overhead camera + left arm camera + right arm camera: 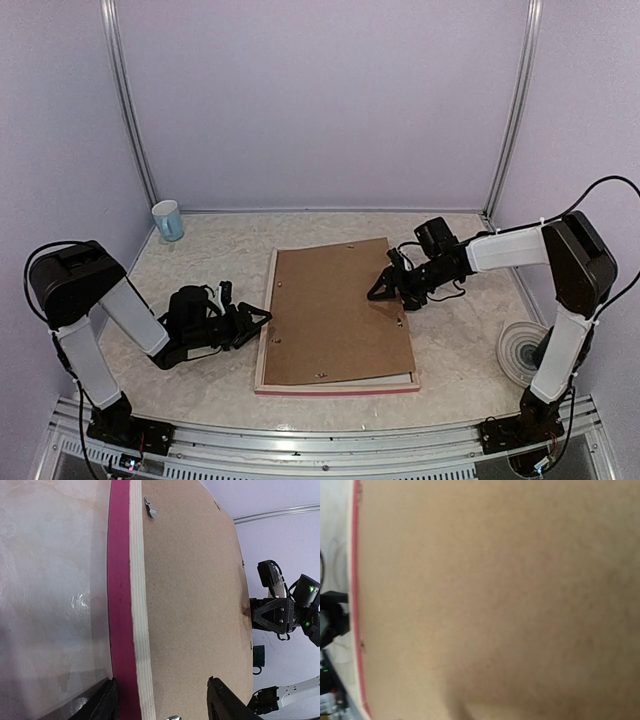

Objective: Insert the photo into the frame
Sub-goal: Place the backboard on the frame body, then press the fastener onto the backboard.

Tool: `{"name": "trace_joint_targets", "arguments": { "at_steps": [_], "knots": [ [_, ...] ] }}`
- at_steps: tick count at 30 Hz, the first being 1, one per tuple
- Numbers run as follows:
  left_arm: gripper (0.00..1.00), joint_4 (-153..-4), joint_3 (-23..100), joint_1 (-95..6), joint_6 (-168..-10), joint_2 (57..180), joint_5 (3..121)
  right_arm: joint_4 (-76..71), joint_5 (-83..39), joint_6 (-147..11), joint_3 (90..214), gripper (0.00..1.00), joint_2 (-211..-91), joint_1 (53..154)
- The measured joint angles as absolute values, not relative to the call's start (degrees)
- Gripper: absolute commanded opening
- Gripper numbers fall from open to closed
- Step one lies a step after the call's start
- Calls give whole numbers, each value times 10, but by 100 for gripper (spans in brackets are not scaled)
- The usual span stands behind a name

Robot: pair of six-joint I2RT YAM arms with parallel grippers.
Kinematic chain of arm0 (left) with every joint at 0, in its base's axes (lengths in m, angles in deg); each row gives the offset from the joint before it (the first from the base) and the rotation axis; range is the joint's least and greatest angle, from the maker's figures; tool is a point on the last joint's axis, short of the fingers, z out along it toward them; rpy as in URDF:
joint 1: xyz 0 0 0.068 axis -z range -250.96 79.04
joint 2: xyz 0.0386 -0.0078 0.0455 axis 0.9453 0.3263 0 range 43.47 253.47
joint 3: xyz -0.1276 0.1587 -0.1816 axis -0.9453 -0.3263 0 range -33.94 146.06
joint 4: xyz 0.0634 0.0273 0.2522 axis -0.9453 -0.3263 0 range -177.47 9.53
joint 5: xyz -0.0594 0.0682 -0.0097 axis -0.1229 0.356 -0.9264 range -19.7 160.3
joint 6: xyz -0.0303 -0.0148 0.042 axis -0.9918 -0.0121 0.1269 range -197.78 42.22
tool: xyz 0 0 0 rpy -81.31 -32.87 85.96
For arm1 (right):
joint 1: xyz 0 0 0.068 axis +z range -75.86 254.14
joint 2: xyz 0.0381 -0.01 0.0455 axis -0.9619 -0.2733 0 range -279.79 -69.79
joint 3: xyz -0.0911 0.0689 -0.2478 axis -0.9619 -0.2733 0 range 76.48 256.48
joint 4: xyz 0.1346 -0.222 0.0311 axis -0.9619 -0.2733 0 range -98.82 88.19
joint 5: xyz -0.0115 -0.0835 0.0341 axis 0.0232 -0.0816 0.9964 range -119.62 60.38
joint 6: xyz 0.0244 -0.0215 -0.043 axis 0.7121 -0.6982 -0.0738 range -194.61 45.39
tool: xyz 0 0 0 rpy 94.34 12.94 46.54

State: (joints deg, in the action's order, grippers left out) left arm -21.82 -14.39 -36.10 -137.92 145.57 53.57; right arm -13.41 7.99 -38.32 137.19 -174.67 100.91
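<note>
The frame (335, 389) (120, 605) (355, 580) lies flat, face down, in the middle of the table (200, 265). Its pink face is against the surface and its pale wood side shows above that. A brown backing board (335, 310) (200, 605) (495, 595) covers almost all of the frame's back, a little turned against the rails, and small metal clips (150, 507) sit along its edge. The photo I cannot see from any side.

The left gripper (258, 320) (165, 702) is low, just beside the frame's left rail. Its jaws are wide apart with nothing gripped between them, and in the wrist view the rail lies between the two fingers (107, 702).

The right gripper (383, 288) (254, 615) is over the right edge of the board. Its jaws look parted and hold nothing; its own camera gives only a blur of brown board.

A pale blue cup (168, 220) stands upright in the far left corner. A round whitish thing (520, 350) lies near the base of the right arm.
</note>
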Motion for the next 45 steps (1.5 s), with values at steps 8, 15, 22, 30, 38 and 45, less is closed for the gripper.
{"name": "trace_joint_targets", "arguments": {
  "at_steps": [8, 15, 22, 30, 38, 45],
  "knots": [
    [59, -218, -144, -361, -1379, 1456, 536, -186, 13, -410, 1388, 68, -1728, 1026],
    [59, -218, -144, -361, -1379, 1456, 536, -218, -30, -425, 1390, 70, -1723, 1034],
    [59, -218, -144, -361, -1380, 1456, 535, -237, -61, -435, 1391, 74, -1710, 1037],
    [59, -218, -145, -362, -1380, 1455, 535, -248, -79, -443, 1392, 93, -1699, 1037],
    [59, -230, -148, -363, -1380, 1434, 532, -253, -85, -449, 1399, 99, -1668, 1037],
    [60, -253, -148, -368, -1378, 1397, 532, -274, -70, -426, 1423, 99, -1631, 1037]
  ]
}}
